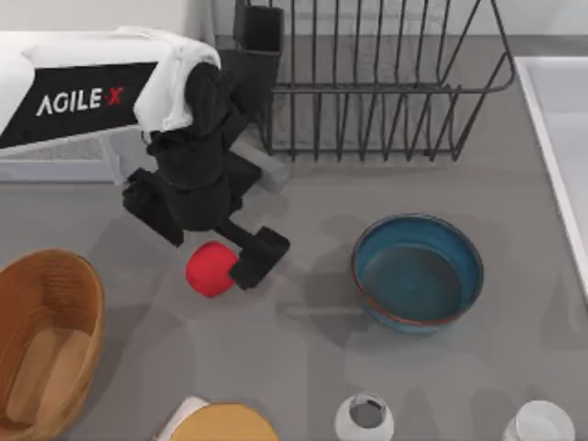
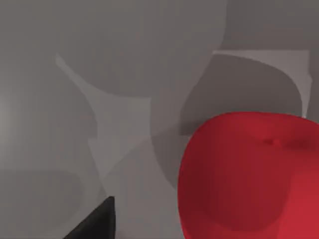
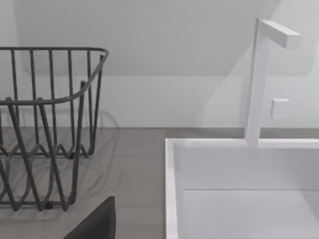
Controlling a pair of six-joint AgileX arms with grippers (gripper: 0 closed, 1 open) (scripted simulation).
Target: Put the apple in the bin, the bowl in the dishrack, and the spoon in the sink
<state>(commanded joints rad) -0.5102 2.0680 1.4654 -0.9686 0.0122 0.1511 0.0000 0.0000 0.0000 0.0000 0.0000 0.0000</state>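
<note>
One arm is at work for you: the left arm reaches in from the top view's 9 o'clock edge, and its left end effector (image 1: 223,260) sits low over the grey counter (image 1: 303,367) just left of centre, right at the apple (image 1: 210,269). You can see one dark finger (image 1: 260,256) lying against the apple's 3 o'clock side, while the other is hidden under the wrist, so you cannot tell whether the apple is clasped or merely flanked. From the left wrist view, the apple (image 2: 249,174) looms large and close, resting on the counter, with a dark fingertip (image 2: 97,224) apart from it. The bin (image 1: 41,340) stands at 8 o'clock, well apart from the apple. The bowl (image 1: 418,272) sits upright on the counter at 4 o'clock from centre, with the dishrack (image 1: 377,83) at 12 o'clock behind it. The sink (image 1: 556,138) runs along the 3 o'clock edge; the right wrist view shows the sink (image 3: 172,189) beside the dishrack (image 3: 50,124), with a white tap (image 3: 256,84) at its rim. Two white cups (image 1: 365,418) and a yellow-orange disc (image 1: 223,424) sit along the 6 o'clock edge.
</note>
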